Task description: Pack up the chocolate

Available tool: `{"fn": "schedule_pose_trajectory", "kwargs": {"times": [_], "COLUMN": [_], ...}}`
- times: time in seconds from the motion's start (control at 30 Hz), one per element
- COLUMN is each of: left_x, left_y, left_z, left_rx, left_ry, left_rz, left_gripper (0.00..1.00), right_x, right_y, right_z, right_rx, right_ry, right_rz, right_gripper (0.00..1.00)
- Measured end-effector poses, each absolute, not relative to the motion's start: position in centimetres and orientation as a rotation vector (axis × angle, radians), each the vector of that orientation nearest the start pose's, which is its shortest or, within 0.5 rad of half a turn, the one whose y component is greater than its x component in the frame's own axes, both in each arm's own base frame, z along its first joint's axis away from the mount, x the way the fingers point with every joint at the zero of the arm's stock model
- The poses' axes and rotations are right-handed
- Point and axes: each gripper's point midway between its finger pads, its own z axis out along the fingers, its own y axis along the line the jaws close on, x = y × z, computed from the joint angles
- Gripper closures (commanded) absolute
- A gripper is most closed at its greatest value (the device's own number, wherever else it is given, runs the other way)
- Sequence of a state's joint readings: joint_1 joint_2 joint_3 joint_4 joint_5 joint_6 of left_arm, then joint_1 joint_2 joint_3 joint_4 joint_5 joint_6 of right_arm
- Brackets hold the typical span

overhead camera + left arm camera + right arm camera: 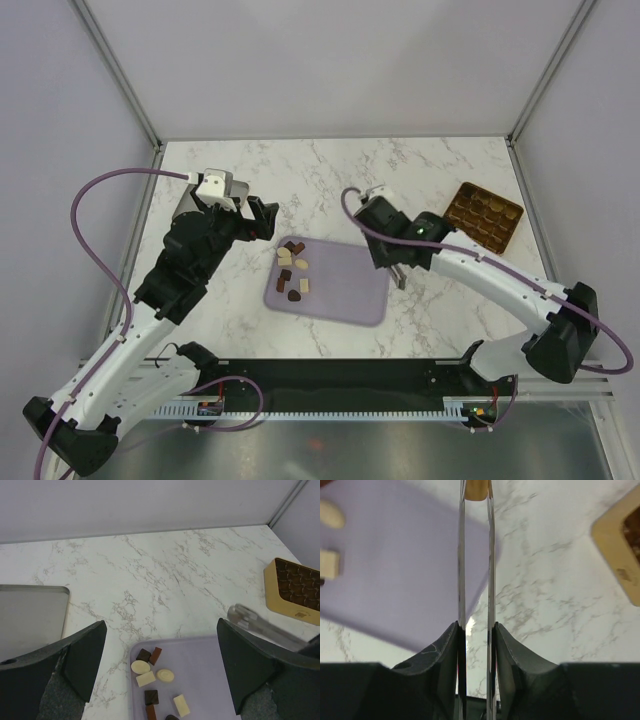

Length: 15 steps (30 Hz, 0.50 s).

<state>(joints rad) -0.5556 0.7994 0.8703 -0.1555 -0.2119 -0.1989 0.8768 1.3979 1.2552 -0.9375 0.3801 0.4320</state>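
Observation:
Several chocolate pieces [293, 272], dark brown, mid brown and cream-white, lie on the left part of the lilac tray [345, 290]. My left gripper [262, 222] hangs open above the tray's far left corner, with the chocolate pieces [150, 677] below and between its fingers [85, 655]. My right gripper [476, 627] is shut on the metal tongs [461, 555], by the tray's right edge [385, 285]. The tong blades stand close together with a tan piece [476, 491] pinched at their tips. The tongs [260, 625] also show blurred in the left wrist view.
The gold compartmented box [485, 215] sits at the back right of the marble table [320, 190]; the right wrist view shows the box [620, 545] right of the tongs. A grey metal pan [30, 615] lies left of the lilac tray [215, 680].

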Motion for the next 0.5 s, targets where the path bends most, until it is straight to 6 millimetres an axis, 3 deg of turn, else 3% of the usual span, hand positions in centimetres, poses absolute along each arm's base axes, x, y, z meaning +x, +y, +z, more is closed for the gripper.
{"fn": "schedule_pose_trajectory", "kwargs": {"times": [0.13,0.27,0.4,0.5], "left_x": [28.6,28.6,28.7,28.7], "left_y": [-14.4,-14.5,-14.5,-14.5], "left_z": [31.8,31.8,31.7,31.7], "left_rx": [0.136,0.138,0.140,0.140], "left_ry": [1.664,1.665,1.669,1.669], "left_rz": [-0.400,-0.401,-0.400,-0.400], "left_gripper": [0.00,0.00,0.00,0.00], "right_x": [29.2,33.3,35.2,35.5], "right_y": [15.4,8.2,0.9,-2.5], "right_z": [20.6,23.5,23.6,22.4], "right_rx": [-0.192,0.080,0.318,0.423], "right_ry": [2.418,2.352,2.338,2.365], "right_rz": [-0.081,-0.201,-0.339,-0.383], "right_gripper": [0.61,0.61,0.60,0.61]}}
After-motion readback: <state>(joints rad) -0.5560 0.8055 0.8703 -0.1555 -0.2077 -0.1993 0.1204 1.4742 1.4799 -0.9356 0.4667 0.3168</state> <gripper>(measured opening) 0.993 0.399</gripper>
